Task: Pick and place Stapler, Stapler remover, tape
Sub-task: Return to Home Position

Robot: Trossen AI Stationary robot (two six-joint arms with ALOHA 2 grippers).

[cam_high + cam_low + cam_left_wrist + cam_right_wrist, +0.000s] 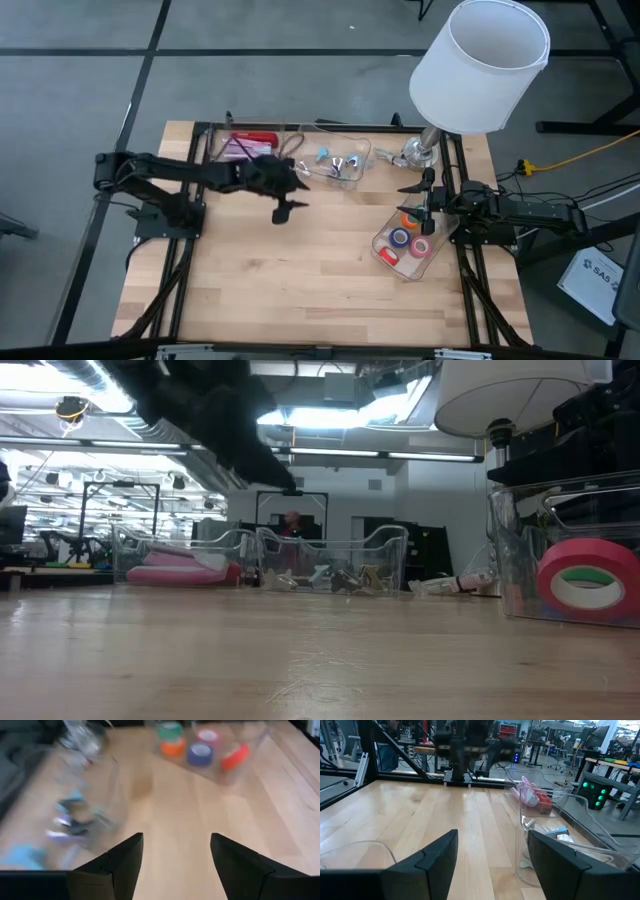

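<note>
While the left gripper (pixel 176 842) hovers above the pale plank tabletop (pixel 300 290), dark fingers (pixel 120 865) spread wide and empty, the right gripper (pixel 492 837), equally parted and empty, sits by a clear plastic bin (pixel 383 255) of ring-shaped tape rolls (pixel 405 238); pink staplers (pixel 180 568) lie in another clear bin (pixel 135 555).

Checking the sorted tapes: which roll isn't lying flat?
The red roll: it stands on edge, while the green, orange, blue and pink rolls lie flat.

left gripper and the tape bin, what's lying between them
Nothing, just bare tabletop between the left gripper and the tape bin; the high and left wrist views show it.
</note>
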